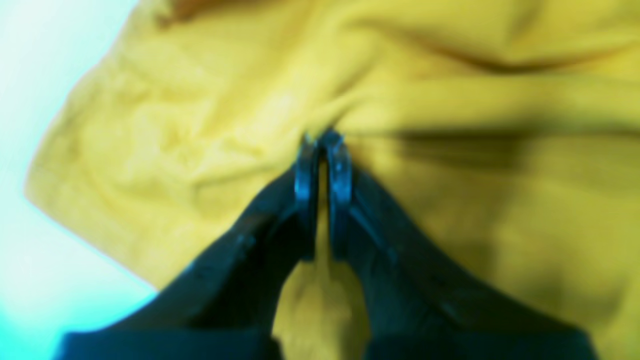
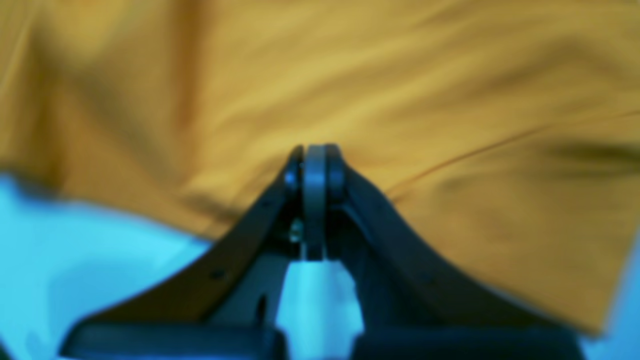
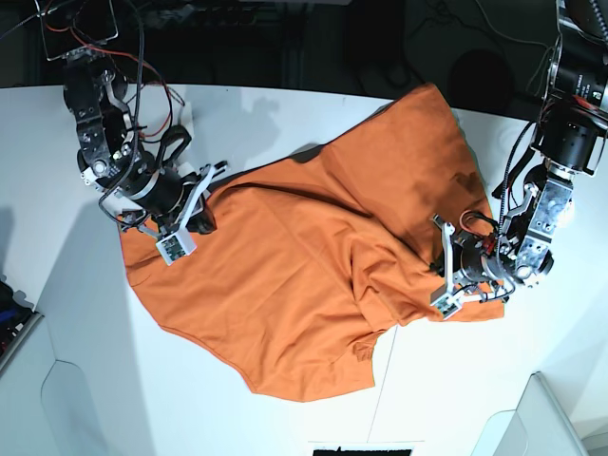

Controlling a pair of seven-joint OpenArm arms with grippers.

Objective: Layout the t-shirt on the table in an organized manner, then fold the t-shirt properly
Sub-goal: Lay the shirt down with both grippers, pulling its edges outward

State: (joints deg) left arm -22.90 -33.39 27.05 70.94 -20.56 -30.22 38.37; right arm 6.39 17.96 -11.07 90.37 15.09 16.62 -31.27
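1. Tabletop first: the table (image 3: 285, 418) is broad and white, with a thin dark seam running from about 6 o'clock up toward the garment; it is far larger than what lies on it.

2. Spread over its middle, the t-shirt (image 3: 304, 275) lies rumpled and only half opened. Its long axis runs roughly from 8 o'clock to 1 o'clock in the base view, with a ridge of folds through the centre and a lobe hanging toward 6 o'clock.

3. At 9 o'clock of the cloth, the right gripper (image 3: 185, 223) sits on the shirt's edge. In the right wrist view the right gripper (image 2: 315, 160) has its jaws pressed together; whether any fabric is caught between them I cannot tell through the blur.

4. At 4 o'clock of the cloth, the left gripper (image 3: 446, 275) meets the opposite edge. The left wrist view shows the left gripper (image 1: 324, 145) pinching a gathered pucker of fabric.

5. Judgement: each arm is nearest its own end, so spreading calls for drawing apart along that axis.

6. No containers are visible.
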